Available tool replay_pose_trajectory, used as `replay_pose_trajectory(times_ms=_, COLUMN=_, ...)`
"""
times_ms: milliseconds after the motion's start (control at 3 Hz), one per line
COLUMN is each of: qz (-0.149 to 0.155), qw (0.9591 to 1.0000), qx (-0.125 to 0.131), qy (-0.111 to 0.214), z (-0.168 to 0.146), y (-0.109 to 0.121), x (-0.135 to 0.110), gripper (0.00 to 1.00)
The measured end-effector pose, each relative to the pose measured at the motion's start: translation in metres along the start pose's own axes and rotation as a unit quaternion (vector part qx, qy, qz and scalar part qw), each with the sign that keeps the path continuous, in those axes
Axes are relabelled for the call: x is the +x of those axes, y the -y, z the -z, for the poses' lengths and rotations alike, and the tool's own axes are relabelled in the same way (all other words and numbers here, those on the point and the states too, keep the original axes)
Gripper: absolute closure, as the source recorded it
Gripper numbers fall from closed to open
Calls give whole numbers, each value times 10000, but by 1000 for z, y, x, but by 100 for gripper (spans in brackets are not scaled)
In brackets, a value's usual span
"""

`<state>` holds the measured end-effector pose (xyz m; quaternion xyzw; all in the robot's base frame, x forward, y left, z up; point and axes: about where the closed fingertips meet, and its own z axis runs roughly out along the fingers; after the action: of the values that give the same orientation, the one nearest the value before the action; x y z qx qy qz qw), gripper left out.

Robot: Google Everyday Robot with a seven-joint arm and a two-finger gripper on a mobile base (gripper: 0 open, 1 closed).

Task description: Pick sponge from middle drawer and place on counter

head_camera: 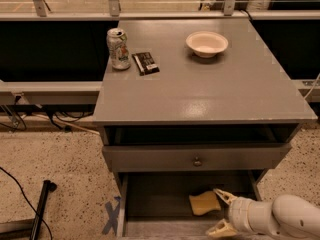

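Observation:
The pale yellow sponge (204,203) lies flat on the grey floor of the pulled-out middle drawer (155,199), right of its middle. My gripper (221,212) is at the sponge's right edge, inside the drawer, coming in from the lower right on a white arm. It is open: one cream fingertip (223,196) is by the sponge's far right corner, the other (219,229) is nearer the drawer's front. The grey counter (200,79) is the cabinet's top, above the drawer.
On the counter stand a drink can (118,48) and a dark packet (145,63) at the back left, and a cream bowl (207,43) at the back right. A partly open drawer's front with a knob (197,161) overhangs the open drawer. A dark pole (41,208) lies on the floor left.

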<state>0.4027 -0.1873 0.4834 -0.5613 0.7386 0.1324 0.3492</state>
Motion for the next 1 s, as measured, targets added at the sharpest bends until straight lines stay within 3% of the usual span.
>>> replay_pose_trajectory(times_ms=333, qz=-273, qw=9995, qx=127, qy=64, z=-14, y=16, x=21, gripper=31)
replay_pose_trajectory(times_ms=1000, qz=-781, qw=9963, qx=354, qy=36, z=-38, y=39, x=56, gripper=28)
